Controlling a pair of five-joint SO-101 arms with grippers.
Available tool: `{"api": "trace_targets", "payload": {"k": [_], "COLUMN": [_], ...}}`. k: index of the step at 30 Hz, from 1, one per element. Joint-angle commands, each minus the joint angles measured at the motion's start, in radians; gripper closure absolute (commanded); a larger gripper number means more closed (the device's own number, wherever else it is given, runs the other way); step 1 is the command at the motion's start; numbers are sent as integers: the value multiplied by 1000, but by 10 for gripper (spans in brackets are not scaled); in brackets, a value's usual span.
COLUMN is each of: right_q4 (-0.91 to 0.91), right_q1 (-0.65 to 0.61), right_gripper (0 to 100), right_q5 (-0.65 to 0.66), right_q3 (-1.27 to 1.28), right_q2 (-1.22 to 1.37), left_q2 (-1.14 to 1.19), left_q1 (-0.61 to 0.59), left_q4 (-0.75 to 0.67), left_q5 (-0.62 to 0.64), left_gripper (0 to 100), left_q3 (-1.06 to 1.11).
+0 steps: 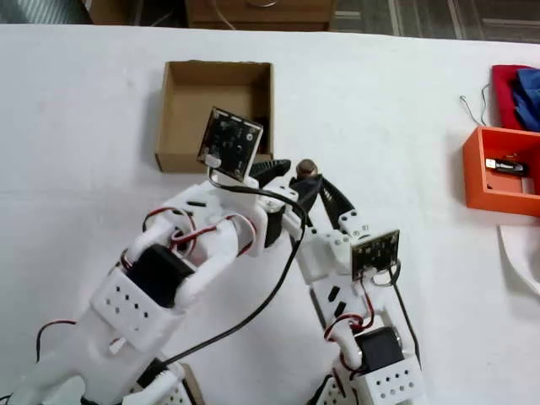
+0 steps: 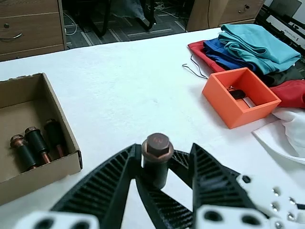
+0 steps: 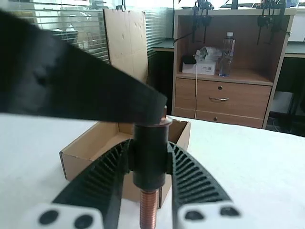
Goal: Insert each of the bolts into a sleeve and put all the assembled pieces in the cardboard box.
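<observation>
— Where is the bolt (image 2: pixel 156 145)?

— Near the middle of the high view, just right of the lower right corner of the box (image 1: pixel 190 105). It stands upright in a black sleeve (image 3: pixel 149 162). Its brown head is on top, and its thread pokes out below.

— Who has it?

— The right claw (image 3: pixel 148 148). Its two fingers press tight on both sides of the sleeve.

— And the left claw (image 2: pixel 165 153)?

— It is partway open around the same piece. One finger (image 3: pixel 71 90) touches the top of the sleeve by the bolt's head. The other finger is a little apart from it.

— What is in the box?

— Three pieces (image 2: pixel 37 143), each a bolt in a sleeve. They lie side by side at the left of the left wrist view, close to the box's wall.

— What else is on the table (image 1: pixel 405 101)?

— An orange bin (image 2: pixel 224 107) at the right, with something small and dark in it. Folded cloths (image 2: pixel 248 45) lie behind it, in the upper right.
</observation>
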Motion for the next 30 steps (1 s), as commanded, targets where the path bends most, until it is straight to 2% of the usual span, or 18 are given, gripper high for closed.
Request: {"api": "trace_targets", "payload": {"k": [1, 4, 9, 13, 17, 21, 25, 28, 30], "right_q4": [-19, -15, -13, 82, 231, 242, 249, 321, 446], "right_q1": [-1, 1, -2, -5, -5, -5, -5, -7, -7], "right_gripper": [977, 977, 977, 977, 978, 978, 978, 978, 978], "right_q5": [-9, -9, -9, -9, -9, -9, -11, -20, -98], "right_q3": [11, 11, 8, -117, -338, -508, -766, -1040, -1258], "right_q2": [-18, -18, -18, -16, 1, 185, 559, 885, 1089], "left_q2": [-29, -29, -29, -29, -29, -26, -28, -28, -28], "left_q1": [-64, -141, -327, -539, -758, -907, -1000, -1034, -1049], "left_q4": [5, 15, 149, 313, 529, 664, 611, 436, 284], "left_q5": [11, 11, 5, 9, 9, -26, -198, -287, -342], "left_gripper": [820, 820, 854, 985, 951, 947, 950, 950, 950], "left_q3": [-81, -194, -401, -412, -412, -308, -44, 171, 300]}}
